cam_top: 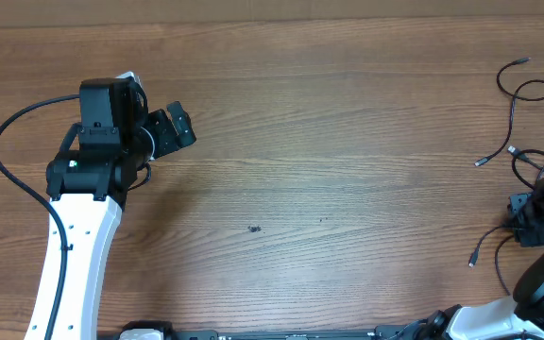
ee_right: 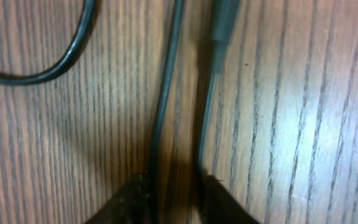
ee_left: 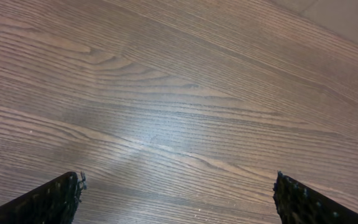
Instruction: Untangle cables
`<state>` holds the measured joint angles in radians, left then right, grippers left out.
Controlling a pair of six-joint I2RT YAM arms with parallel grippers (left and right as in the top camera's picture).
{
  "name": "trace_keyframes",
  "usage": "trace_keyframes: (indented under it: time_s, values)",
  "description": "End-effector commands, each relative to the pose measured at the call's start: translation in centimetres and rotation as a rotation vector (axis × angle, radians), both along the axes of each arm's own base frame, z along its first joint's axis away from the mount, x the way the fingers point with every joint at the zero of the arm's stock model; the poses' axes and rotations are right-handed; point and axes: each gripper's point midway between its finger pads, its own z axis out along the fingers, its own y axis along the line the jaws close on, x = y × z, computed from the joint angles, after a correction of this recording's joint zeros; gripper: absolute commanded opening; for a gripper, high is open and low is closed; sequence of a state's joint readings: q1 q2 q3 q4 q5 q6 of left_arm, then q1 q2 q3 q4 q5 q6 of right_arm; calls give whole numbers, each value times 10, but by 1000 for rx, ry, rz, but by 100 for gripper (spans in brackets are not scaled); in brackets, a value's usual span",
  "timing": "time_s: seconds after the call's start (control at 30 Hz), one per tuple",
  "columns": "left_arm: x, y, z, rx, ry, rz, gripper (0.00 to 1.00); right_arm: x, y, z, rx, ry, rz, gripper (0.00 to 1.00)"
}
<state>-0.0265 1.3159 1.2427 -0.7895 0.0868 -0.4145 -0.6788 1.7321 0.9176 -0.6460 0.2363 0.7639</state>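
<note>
Right end effector was down on the tabletop, low at the right edge of the overhead frame, in among the cables. They lay in loose curls along that edge, from upper right to lower right.

In the right wrist view, two black strands ran straight down the frame into the gap between its fingers, one carrying a plug body at the top. The jaws stood narrow, close on either side of those strands. Whether they had actually bitten I couldn't tell, because the gap was all shadow.

Left end effector sat in the upper left, jaws spread wide, nothing in them, bare wood beneath.

So I read this as the grab on a first strand, with the sorting not yet begun. The next move, to my eye, called for a firm pinch on one cord only, then a slow draw toward the centre of the frame, clear of the other loops.
</note>
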Motion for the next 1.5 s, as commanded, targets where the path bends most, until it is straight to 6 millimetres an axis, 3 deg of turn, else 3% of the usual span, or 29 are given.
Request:
trace_keyframes:
  time_s: [0.0, 0.23, 0.97, 1.47]
  values:
    - [3, -2, 7, 4, -19, -21, 100, -26, 18, -24, 58, 90, 6, 23]
    - [3, -2, 7, 4, -19, -21, 100, -24, 16, -27, 46, 75, 6, 4]
    - [3, -2, 7, 4, -19, -21, 100, -3, -17, -17, -107, 14, 38, 4]
    - [3, -2, 7, 4, -19, -21, 100, -26, -71, -8, -194, -72, -128, 4]
